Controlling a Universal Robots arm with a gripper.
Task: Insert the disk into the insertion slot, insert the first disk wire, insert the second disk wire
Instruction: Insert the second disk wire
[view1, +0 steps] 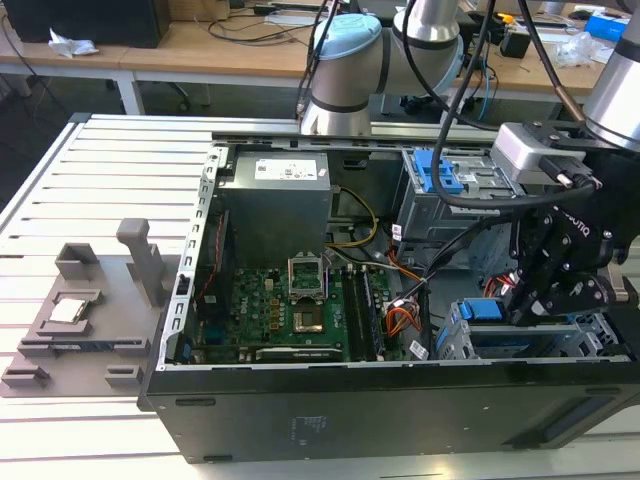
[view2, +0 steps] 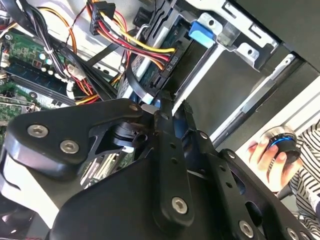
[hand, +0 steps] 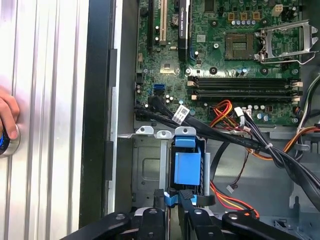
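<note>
- Judging by the exterior view, step one looks done. The disk (view1: 485, 310) lies low at the exterior view's right, its blue carrier showing inside the insertion slot (view1: 600, 335), a silver perforated bay.
- The gripper (view1: 522, 305) hangs directly over that bay, its black body covering the bay's middle. Whether it is clamped on anything or merely beside it, I cannot tell.
- Nearest to it in the second wrist view is a black connector (view2: 167, 70) at the end of a wire bundle (view2: 130, 47) of red, yellow and black strands. The connector lies against the bay's open end, but whether it is fully home cannot be told. I judge the first wire step to be in hand rather than finished.
- In the first wrist view, orange and red leads (hand: 222, 110) lie loose beside the motherboard (hand: 225, 50). Nothing shows a second wire seated, so that step appears left to do.
- Three pieces of print can be seen, and I leave all of it unread:
  - a white label (view1: 285, 170) on the grey power supply box (view1: 275, 210), upper middle of the exterior view
  - a small white tag (hand: 181, 111) on a black cable (hand: 160, 112)
  - pale lettering (view1: 575, 222) on the gripper's body
- Outside the case, a person's hand (view2: 272, 155) rests on a round button (view2: 280, 142) lit blue.
</note>
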